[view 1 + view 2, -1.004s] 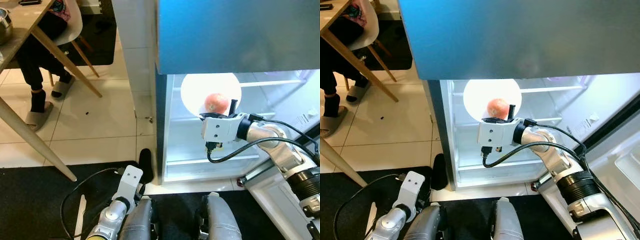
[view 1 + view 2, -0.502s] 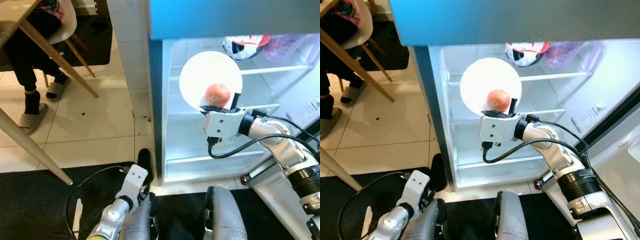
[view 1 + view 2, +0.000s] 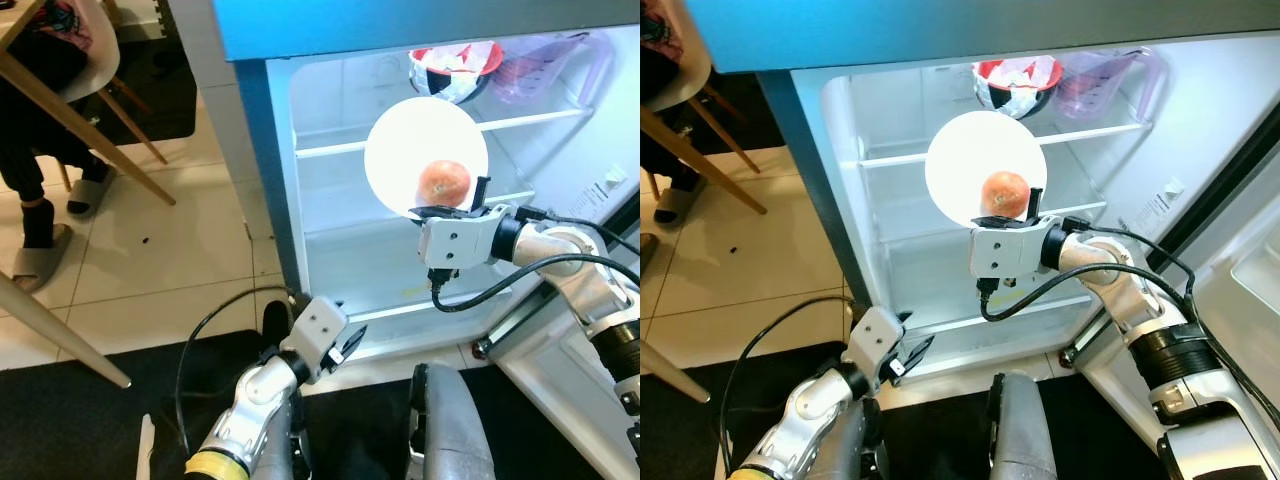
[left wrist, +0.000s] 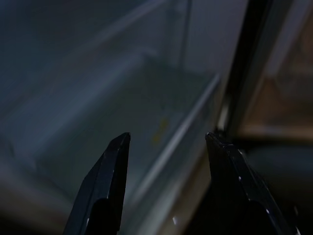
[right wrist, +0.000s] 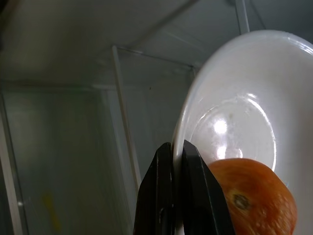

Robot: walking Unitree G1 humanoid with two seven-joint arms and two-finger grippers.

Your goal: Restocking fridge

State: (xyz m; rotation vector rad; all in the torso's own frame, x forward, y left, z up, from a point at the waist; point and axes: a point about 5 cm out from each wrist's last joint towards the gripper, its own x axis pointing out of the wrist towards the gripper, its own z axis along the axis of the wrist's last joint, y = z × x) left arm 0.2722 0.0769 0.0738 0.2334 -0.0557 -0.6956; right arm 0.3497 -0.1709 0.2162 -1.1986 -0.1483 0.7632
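A lamp lights the fridge (image 3: 890,200); right gripper (image 5: 177,161) pinches plate (image 3: 405,150), left gripper (image 4: 168,147) open.

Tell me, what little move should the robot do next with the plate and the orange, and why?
Probably ease the white plate forward and down onto the middle fridge shelf. The right gripper pinches the plate's rim, with the orange on it, held just in front of the open fridge above that shelf, so it is not resting on anything yet.
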